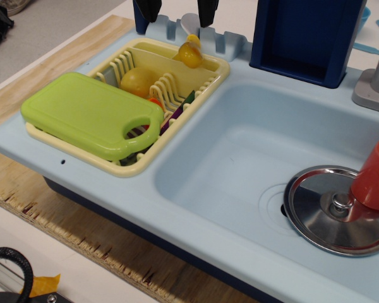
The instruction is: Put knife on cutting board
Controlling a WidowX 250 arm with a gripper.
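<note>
The knife [189, 54] is a small glossy yellow piece with a bulbous end. It stands in the far compartment of the pale-yellow dish rack [210, 81]. The lime-green cutting board [82, 111] lies flat on the near left part of the rack, its handle hole toward the sink. My gripper [177, 12] is at the top edge of the view, just above and behind the knife. Its two dark fingers [206, 12] are spread apart and hold nothing. Only the fingertips show.
A round yellow ball [139, 81] and red and purple pieces [177, 107] lie in the rack. The light-blue sink basin [240, 158] holds a metal lid [328, 214] and a red cup [374, 177]. A dark blue block [306, 38] and a grey faucet [376, 82] stand at the back.
</note>
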